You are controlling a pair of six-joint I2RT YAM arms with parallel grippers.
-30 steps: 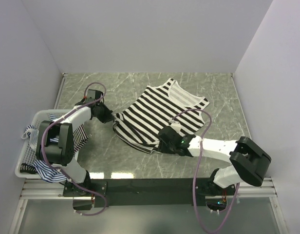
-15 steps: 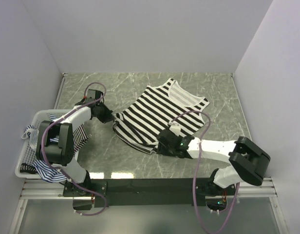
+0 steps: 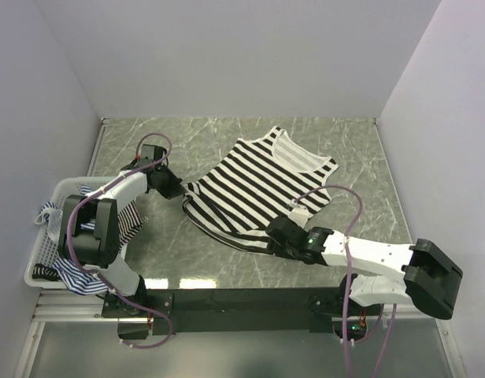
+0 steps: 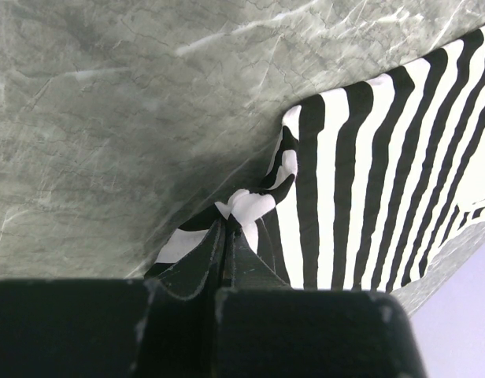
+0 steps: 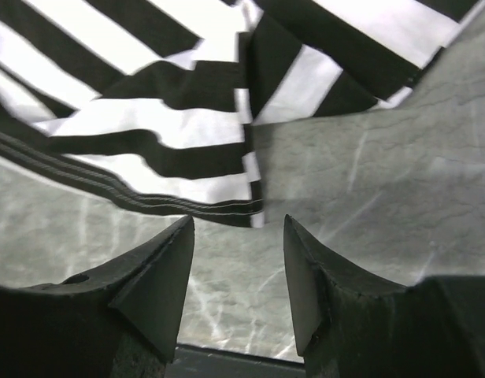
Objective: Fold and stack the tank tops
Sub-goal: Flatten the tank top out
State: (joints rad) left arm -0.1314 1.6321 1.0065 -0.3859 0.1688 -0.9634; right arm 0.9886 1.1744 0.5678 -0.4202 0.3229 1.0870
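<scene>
The bench (image 3: 227, 142) is a grey-green marbled slab with pale veins. A black-and-white striped tank top (image 3: 254, 185) lies spread across its middle, neck toward the far right and hem toward the near left. Its left corner is bunched up and its near edge is doubled under in a loose fold. A white mesh basket (image 3: 65, 183) stands at the near left; it seems to sit partly off the slab's edge, though the view leaves that unclear

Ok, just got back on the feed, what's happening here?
The left gripper is shut on a corner of the black-and-white striped tank top, which lies mostly flat on the table. The right gripper is open just off its near hem, holding nothing. Blue-striped tops sit in the white basket at left.
</scene>
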